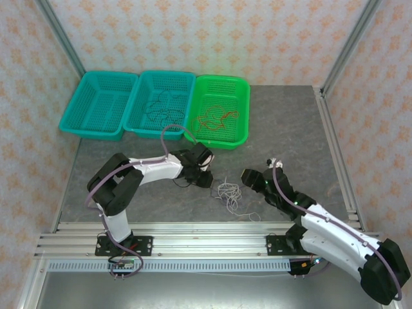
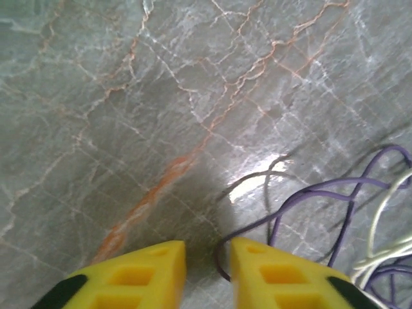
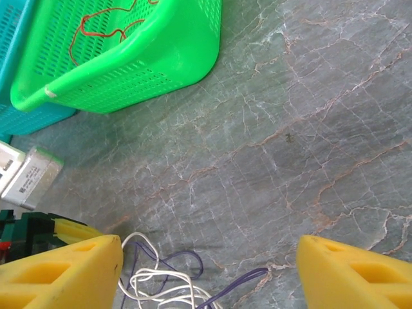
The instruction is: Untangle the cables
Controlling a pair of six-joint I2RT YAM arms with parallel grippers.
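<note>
Left pincer: the yellow fingers are standing only a narrow gap apart, low over the marbled table. The gap is showing wider than any strand, so nothing is being clamped.
Left contact: a loop of the purple cable is curving into that gap, close against the finger on the right of the left wrist view. Whether it is touching the pad cannot be told.
Right pincer: the jaws are gaping wide and gripping nothing. The white cable and a purple strand are lying on the table between the fingers, nearer the left one.
Loose tangle: it is lying on the table between the two pincers, near side.
Red-orange cable: it is lying inside the green basket, far centre.
Dark cables: they are lying in the middle teal basket.
Cut off: the tangle is running out of the right and lower edges of the left wrist view.
Hard to make out: a thin dark line beside the glare spot, strand or shadow.
</note>
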